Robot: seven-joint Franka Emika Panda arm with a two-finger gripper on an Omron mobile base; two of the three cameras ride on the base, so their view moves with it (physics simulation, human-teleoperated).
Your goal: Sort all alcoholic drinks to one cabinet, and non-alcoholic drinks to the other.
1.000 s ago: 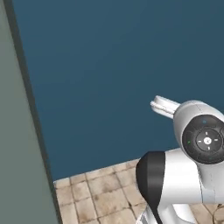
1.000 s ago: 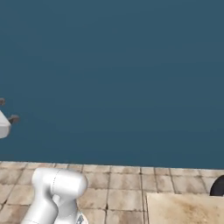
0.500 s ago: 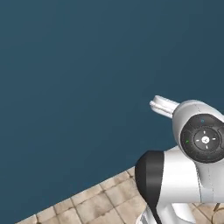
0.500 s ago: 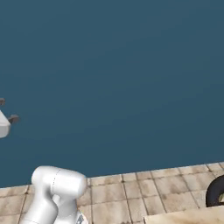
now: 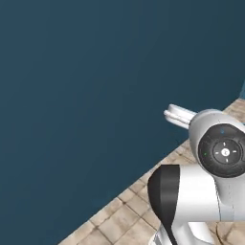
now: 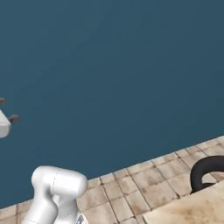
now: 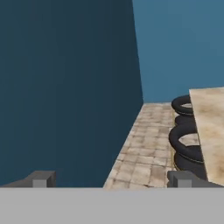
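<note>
My gripper (image 7: 112,179) is open, and between its two dark fingertips (image 7: 43,178) there is only the wall and floor beyond. In the right base view the gripper (image 6: 8,110) pokes in at the left edge, held up in front of the wall. The alcoholic drinks, the non-alcoholic drinks and both cabinets are out of view.
A dark blue wall (image 5: 95,95) stands close ahead, meeting a tan tiled floor (image 6: 144,183). Black chairs stand in a row beside a beige table (image 7: 212,131) to the right in the hand view. The right base view has a black chair (image 6: 205,170) and the table (image 6: 192,210) at its lower right.
The whole picture has shifted as the base turned: the grey-green panel at the left slid out of the left base view and the floor line now slants. The arm kept its pose, gripper still open.
</note>
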